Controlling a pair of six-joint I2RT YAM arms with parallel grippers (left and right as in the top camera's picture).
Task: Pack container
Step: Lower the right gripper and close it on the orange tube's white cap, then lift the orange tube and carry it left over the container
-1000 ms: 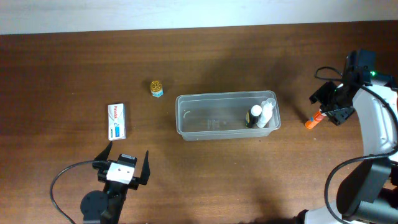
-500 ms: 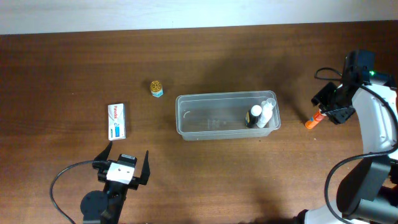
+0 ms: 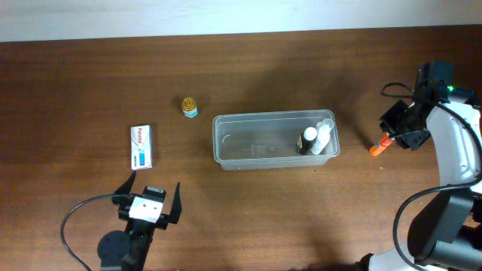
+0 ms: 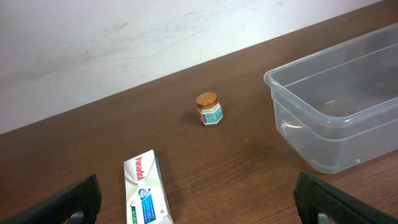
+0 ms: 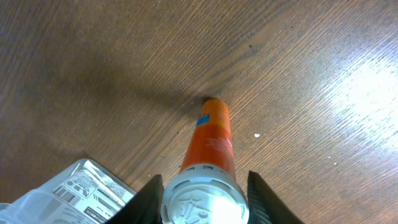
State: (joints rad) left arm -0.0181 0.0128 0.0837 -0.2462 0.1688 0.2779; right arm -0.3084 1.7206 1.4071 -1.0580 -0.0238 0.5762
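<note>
1. Sitting on the brown table (image 3: pixel 301 68), a little right of centre, is the container (image 3: pixel 256 117): a clear tub, upright, long side running left to right, with no gripper touching it.
2. Inside it, at the right end, are a dark bottle (image 3: pixel 309 141) with a white cap and a white bottle (image 3: pixel 323 136), pressed side by side against the end wall.
3. A small jar (image 3: pixel 189 106) with a gold lid stands upright near the container's far-left corner, apart from it. The left wrist view shows the same gap.
4. A white box (image 3: pixel 141 146) with blue and red print lies flat, further left, well apart from the container and nearer the left arm.
5. An orange bottle (image 3: pixel 379 145) stands upright to the right of the container, apart from it.
6. The right gripper (image 3: pixel 399 129) is low over that orange bottle. In the right wrist view both fingers (image 5: pixel 153 194) sit against the sides of its white capped end, jaws narrowed onto it. The bottle rests on the table.
7. The left gripper (image 3: pixel 156 181) is at the near-left edge, well apart from everything, with its jaws spread as wide as they go and nothing between them. Its fingertips show at the bottom corners of the left wrist view.
8. A black cable (image 3: pixel 75 218) loops beside the left arm base.
</note>
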